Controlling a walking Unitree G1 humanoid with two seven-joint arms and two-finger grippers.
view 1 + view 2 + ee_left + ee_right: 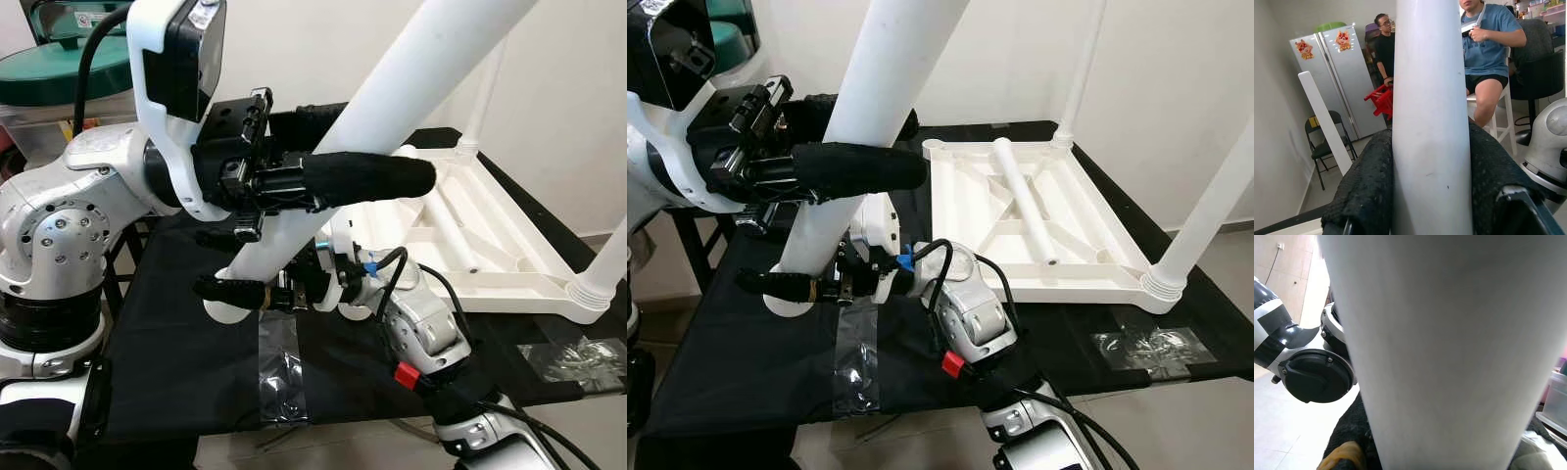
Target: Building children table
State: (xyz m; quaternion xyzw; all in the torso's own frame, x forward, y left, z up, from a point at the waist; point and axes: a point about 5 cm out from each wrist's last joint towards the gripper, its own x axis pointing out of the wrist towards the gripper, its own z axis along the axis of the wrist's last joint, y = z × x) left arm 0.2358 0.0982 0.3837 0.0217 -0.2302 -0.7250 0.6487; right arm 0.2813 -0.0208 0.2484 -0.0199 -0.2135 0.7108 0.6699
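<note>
Black table (176, 362): both end effectors clamp white leg (392, 88).

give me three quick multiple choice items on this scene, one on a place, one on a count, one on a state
1. Where does the white plastic tabletop lie?
A. upside down on the black cloth table
B. on the floor
C. leaning on a wall

2. How many legs already stand up from the tabletop's corners?
A. none
B. two
C. four

3. How is the big white plastic leg tube held?
A. lying loose
B. by a person's hand
C. by both grippers

A: its ribbed underside faces up on the cloth.
B: one at the far corner, one at the near corner.
C: the left gripper grips it higher, the right gripper near its base.
</note>
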